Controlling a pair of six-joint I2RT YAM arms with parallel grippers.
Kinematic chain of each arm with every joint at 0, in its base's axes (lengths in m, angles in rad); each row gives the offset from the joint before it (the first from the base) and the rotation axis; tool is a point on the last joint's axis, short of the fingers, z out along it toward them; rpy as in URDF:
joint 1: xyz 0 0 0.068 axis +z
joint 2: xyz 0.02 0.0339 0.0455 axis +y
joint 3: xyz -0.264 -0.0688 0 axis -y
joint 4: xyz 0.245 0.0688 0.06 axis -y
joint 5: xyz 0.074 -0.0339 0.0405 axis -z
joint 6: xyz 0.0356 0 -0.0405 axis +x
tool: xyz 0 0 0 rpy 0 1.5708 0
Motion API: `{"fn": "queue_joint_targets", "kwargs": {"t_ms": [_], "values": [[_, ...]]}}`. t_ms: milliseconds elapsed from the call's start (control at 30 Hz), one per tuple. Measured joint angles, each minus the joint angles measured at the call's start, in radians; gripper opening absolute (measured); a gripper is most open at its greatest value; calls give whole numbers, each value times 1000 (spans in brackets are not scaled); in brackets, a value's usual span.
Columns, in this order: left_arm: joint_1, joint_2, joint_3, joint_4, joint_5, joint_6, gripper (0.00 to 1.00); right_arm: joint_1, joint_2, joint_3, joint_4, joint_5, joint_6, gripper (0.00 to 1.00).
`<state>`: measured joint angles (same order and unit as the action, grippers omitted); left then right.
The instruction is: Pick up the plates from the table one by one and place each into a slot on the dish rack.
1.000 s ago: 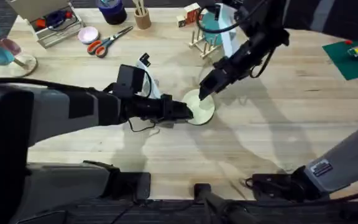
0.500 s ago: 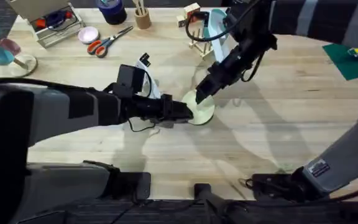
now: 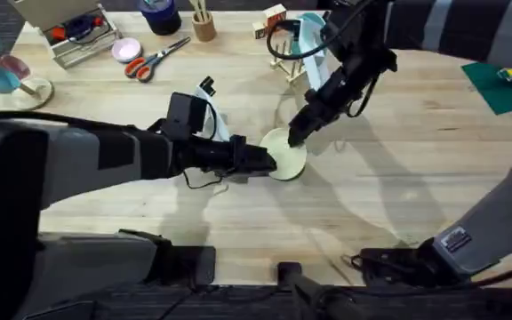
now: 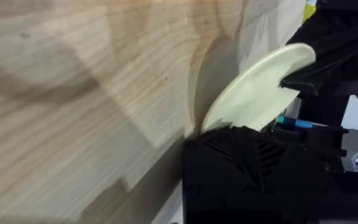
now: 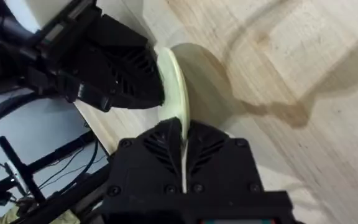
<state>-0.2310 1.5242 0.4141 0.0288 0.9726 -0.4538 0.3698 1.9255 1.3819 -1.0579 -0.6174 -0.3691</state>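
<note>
**Plate pinched from both sides at mid-table**

Your left gripper (image 3: 260, 163) reaches in from the near left and presses against the near rim of the cream plate (image 3: 286, 153); whether it grips, you cannot tell. Your right gripper (image 5: 183, 144) is clamped on the far rim, the plate tilted up off the table (image 3: 389, 178). Toward the far edge, the rack (image 3: 289, 62) holds the turquoise plate (image 3: 310, 40) upright.
</note>
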Motion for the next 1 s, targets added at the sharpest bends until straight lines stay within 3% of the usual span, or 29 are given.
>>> {"fn": "queue_joint_targets", "kwargs": {"t_ms": [200, 467, 700, 1000], "values": [[0, -16, 0, -26, -5, 1, 40, 0, 0, 0, -26, -3, 0, 33], [-5, -232, -2, -138, -126, 2, 40, -21, -2, 80, -137, 48, 1, 33], [-5, -458, 119, -485, -284, 73, 40, -39, -44, 247, -196, 119, 1, 32], [-5, -549, 484, -901, -552, 328, 39, -39, -55, 530, -231, 300, 0, 32]]}}
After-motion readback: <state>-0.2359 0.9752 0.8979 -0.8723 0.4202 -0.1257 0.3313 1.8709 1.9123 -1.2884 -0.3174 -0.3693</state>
